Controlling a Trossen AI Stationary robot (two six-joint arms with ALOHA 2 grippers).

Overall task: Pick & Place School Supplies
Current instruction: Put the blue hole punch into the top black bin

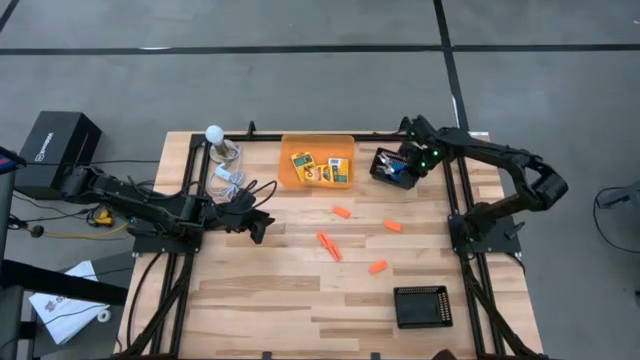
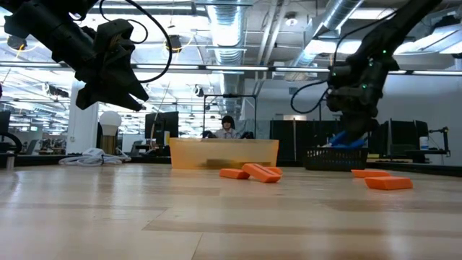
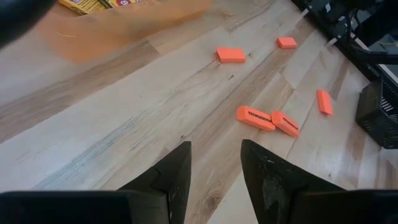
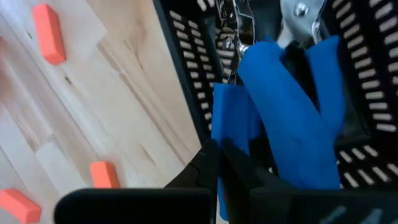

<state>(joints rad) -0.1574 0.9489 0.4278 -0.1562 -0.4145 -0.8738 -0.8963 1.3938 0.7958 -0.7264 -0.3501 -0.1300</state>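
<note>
1. The right gripper (image 1: 404, 170) is fully closed, hanging just over the black ribbed plastic tray (image 1: 385, 158) beside the translucent orange plastic bin (image 1: 292, 170). Blue-handled scissors (image 4: 292, 118) lie in that tray right at its fingertips; can't tell if it's actually pinching them.
2. The left gripper (image 3: 214, 171) is partly open and holding nothing, hovering over bare wood on the bin's other side.
3. Flat yellow-and-green boxes (image 1: 322, 168) are already inside the bin. Stubby orange blocks (image 3: 268, 119) are still loose on the wooden table (image 1: 280, 290), in front of the bin.
4. Risk, I'd guess: two blocks touch, so a grab could nudge one aside or snag both.
</note>
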